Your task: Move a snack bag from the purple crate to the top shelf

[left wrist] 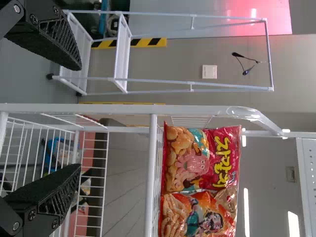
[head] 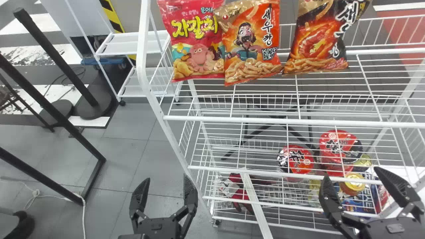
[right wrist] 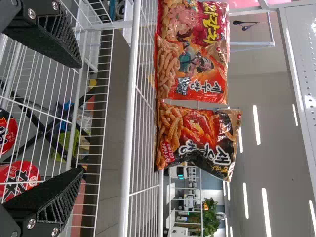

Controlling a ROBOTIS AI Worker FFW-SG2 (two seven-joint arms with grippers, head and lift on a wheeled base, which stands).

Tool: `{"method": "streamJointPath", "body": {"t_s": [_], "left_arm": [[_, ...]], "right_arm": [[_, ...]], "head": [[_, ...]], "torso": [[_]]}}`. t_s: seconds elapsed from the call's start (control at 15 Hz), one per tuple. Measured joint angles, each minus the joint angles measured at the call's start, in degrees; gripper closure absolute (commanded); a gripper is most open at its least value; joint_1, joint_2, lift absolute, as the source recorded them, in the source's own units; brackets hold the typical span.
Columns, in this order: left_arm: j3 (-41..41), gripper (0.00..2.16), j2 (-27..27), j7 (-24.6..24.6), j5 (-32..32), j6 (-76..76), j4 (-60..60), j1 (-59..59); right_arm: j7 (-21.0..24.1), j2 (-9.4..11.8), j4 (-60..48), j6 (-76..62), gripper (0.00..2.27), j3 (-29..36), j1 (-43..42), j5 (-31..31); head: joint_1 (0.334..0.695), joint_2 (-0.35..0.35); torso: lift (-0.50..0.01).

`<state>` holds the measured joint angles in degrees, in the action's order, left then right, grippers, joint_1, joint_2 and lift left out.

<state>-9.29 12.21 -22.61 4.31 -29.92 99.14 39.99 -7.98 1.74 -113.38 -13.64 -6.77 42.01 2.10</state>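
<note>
Near: left gripper (head: 166, 179) before the rack's left post; its fingers stand wide, holding nothing. Right gripper (head: 352, 173) before the rack's right part, also wide and unloaded. Both point toward the rack, probably to leave room for approach or withdrawal.

Beyond them, low in the rack: a red-lidded tub (head: 300, 159) near a larger red package (head: 342, 146), with a can (head: 352, 186) lower right. These seem to be stock, not part of this job.

Higher, on the top shelf (head: 289, 122): three snack bags. The pink-red bag (head: 196, 43) is at left, touching the orange bag (head: 250, 43); the black-and-orange bag (head: 317, 39) is just beside it at right. All stand on their bottom ends, fronts toward the robot, presumably for display. Which one the task means: cannot tell.

Far left: a second white rack (head: 132, 43).

Assessment: placement may be complete; otherwise a pick from the crate comes next. Brushing the bags could topple them, since soft packs stand poorly on wire.
</note>
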Motion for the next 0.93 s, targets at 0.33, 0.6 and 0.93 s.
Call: {"method": "streamJointPath", "body": {"t_s": [0.33, 0.6, 0.93], "left_arm": [[0.0, 0.12, 0.1, 0.0, 0.0, 0.2, 0.1, 0.0], [0.0, 0.12, 0.1, 0.0, 0.0, 0.4, 0.2, 0.0], [0.0, 0.12, 0.1, 0.0, 0.0, 0.5, 0.1, 0.0]], "right_arm": [[0.0, 0.1, -0.1, 0.0, 0.05, 0.0, 0.1, 0.1], [0.0, 0.1, -0.1, 0.1, 0.05, -0.1, 0.0, 0.1], [0.0, 0.2, 0.0, 0.1, 0.05, -0.1, -0.1, 0.1]], "head": [[0.695, 0.216], [0.695, 0.218], [0.695, 0.218]], "torso": [[-0.149], [-0.166], [-0.185]]}}
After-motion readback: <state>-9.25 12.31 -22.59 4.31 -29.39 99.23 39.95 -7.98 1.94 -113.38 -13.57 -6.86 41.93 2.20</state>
